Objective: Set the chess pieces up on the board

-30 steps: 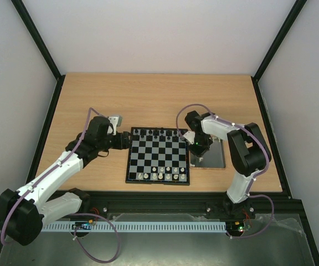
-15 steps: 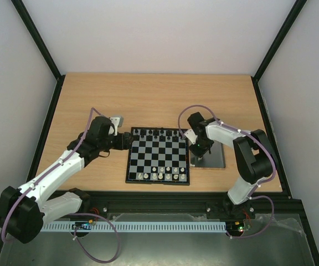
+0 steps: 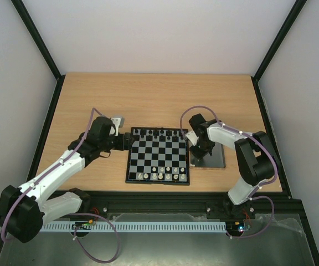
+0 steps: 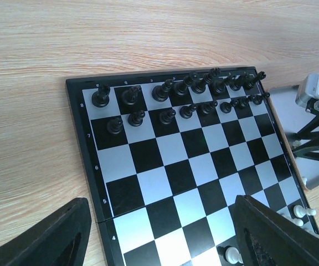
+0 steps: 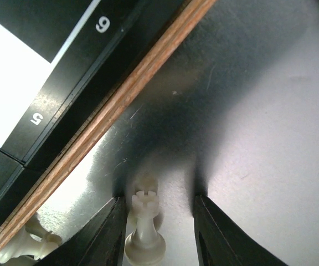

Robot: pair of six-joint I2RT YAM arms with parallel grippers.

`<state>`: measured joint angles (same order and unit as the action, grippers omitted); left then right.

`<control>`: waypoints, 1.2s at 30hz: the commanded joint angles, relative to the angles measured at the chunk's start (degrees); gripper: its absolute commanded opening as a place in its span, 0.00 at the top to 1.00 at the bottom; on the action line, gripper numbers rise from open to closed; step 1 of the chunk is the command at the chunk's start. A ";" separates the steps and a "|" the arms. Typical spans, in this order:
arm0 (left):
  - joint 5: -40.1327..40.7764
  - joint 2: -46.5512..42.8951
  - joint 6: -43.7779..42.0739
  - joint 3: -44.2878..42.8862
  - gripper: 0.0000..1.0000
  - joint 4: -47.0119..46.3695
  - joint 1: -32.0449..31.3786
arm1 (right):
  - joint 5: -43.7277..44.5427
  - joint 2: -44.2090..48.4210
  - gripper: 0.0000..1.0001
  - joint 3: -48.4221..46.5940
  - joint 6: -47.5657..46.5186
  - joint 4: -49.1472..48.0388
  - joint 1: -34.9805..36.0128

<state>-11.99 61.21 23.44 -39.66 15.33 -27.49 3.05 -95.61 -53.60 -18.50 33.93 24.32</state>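
Straddling a white rook (image 5: 144, 228), your right claw (image 5: 159, 219) stands with its fingers apart, one on each side of the piece: the finger nearer the board (image 5: 54, 94) sits almost against the rook, the other leaves a gap, and nothing is clamped. The rook lies on its side on the metal tray (image 5: 259, 111), near the strip of surface (image 5: 143, 75) between tray and board; a second white piece (image 5: 21, 246) lies toppled beside it. Your left claw (image 4: 159, 238) hovers spread wide at the board's far left edge, holding nothing. Black pieces (image 4: 193, 88) fill the far rows; some white chess pieces (image 3: 162, 173) stand in the near rows. Risk: the rook is off centre, so closing would likely push it sideways first, and on the slick tray it may skid instead of seating.
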 commanded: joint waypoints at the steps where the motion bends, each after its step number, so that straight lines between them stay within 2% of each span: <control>1: -0.11 0.23 0.47 0.45 0.26 -0.74 -0.37 | -1.93 -2.61 0.64 3.65 1.62 6.56 -0.10; 8: -0.03 0.14 0.53 0.29 0.27 -0.57 -0.55 | -1.84 -2.18 0.73 4.28 1.19 7.25 -0.23; 15: 0.07 0.70 0.63 -0.43 0.26 -0.48 -0.98 | -1.13 -0.61 0.66 4.75 0.69 9.23 -0.30; 20: 0.12 1.48 1.00 -0.98 0.27 -0.95 -1.79 | -1.82 -0.73 0.74 4.74 0.05 8.80 -0.32; 28: 1.03 2.93 1.26 -2.09 0.27 -0.66 -3.65 | -2.34 -2.88 0.80 4.39 -0.46 6.30 -0.62; 30: 1.18 2.95 1.26 -2.12 0.27 -0.57 -3.93 | -2.43 -3.16 0.80 4.31 -0.71 6.23 -0.80; 36: 1.35 3.55 1.29 -2.25 0.27 -0.86 -4.29 | -0.04 -2.51 0.65 3.34 -1.60 6.12 -0.94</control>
<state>-11.33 63.96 24.47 -40.25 14.74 -31.33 2.15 -94.61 -52.36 -18.87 38.26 23.79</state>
